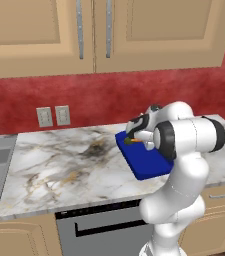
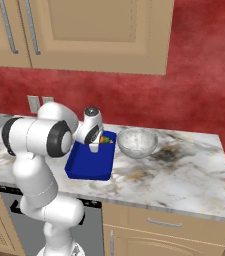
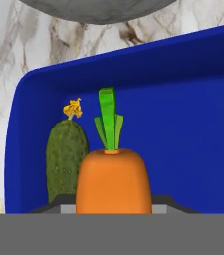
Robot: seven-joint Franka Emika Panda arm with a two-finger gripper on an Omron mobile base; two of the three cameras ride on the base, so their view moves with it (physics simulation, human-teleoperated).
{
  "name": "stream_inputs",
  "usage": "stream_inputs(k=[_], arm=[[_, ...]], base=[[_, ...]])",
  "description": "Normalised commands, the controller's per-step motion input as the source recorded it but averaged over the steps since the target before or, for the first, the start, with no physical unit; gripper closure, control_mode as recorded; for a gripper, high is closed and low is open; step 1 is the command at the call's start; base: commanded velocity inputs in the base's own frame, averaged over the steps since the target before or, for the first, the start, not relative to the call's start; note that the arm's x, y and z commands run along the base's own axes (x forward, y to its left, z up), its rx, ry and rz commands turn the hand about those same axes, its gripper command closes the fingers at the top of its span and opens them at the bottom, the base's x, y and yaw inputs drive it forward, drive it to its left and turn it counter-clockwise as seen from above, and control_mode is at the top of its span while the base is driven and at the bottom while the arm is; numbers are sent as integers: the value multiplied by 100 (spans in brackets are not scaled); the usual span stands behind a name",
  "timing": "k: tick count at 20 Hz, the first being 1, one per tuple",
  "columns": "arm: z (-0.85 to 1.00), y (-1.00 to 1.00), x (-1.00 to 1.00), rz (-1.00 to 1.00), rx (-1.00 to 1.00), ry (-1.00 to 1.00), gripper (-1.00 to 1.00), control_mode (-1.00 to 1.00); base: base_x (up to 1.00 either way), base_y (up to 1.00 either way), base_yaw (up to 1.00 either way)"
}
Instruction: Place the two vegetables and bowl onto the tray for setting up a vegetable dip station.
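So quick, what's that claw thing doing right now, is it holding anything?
Gripper: closed on the small orange carrot with a green top, over the dark blue rectangular tray.

In the hand view the end effector's fingers hid the carrot's lower part, and the carrot hid part of the cucumber [image 3: 63, 157]. The bowl [image 3: 96, 9] was cut by the top edge. In the left base view the arm covered the tray's [image 1: 145, 161] right side.
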Motion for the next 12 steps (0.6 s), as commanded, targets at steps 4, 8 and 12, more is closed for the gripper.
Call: stream_inputs(k=[4, 8, 12], arm=[[0, 3, 15, 0, 0, 0, 100, -100], [0, 0, 11, 0, 0, 0, 100, -100], [0, 0, 19, 0, 0, 0, 100, -100]], base=[[0, 0, 0], [0, 0, 0], [0, 0, 0]])
